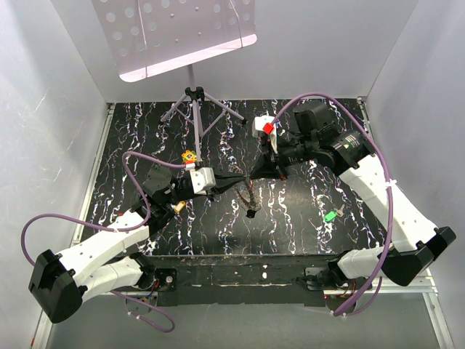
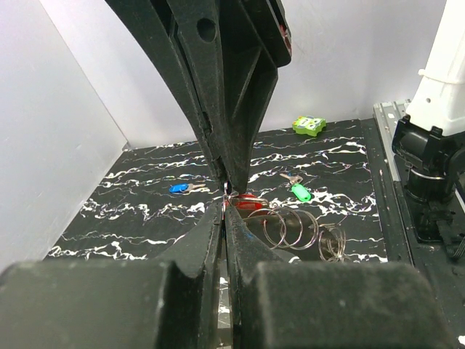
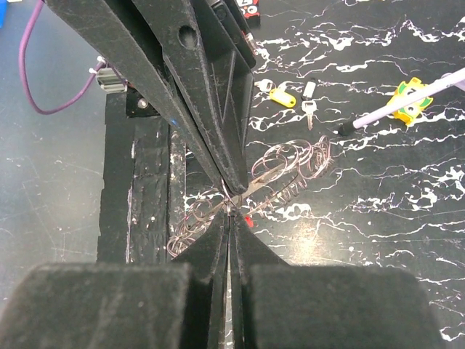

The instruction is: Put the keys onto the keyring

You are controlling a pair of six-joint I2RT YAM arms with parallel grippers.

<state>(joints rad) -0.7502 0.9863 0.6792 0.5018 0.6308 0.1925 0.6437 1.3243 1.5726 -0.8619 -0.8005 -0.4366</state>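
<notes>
The keyring (image 3: 285, 164) is not one stiff hoop but a loose string of thin wire loops. It looks very light and springy, likely to sag, twist and snag on itself, so it wants a firm pinch on a single strand close to the open end rather than a grab at the whole bunch. It hangs between the two arms over the middle of the desk (image 1: 290, 218); whether its lowest loops touch the surface cannot be told. The right gripper (image 3: 231, 205) is clenched on the wire, with loops spilling out to either side of its tips. The left gripper (image 2: 227, 195) is clenched too, with the red key (image 2: 245, 201) right at its tips, apparently pinched by the head, though whether some wire is caught in there as well is unclear. The keys are tiny, flat and hard. Their plastic heads give the only broad, grippy face, while the bare metal blades are probably slick, so the head is the place to hold, leaving the hole free for the wire. The green key (image 2: 298, 191) and blue key (image 2: 179, 188) lie flat on the desk well apart from each other, and the yellow key (image 3: 282, 95) and silver key (image 3: 309, 109) lie just beside one another. Lying that flat, each will be awkward to lift.
</notes>
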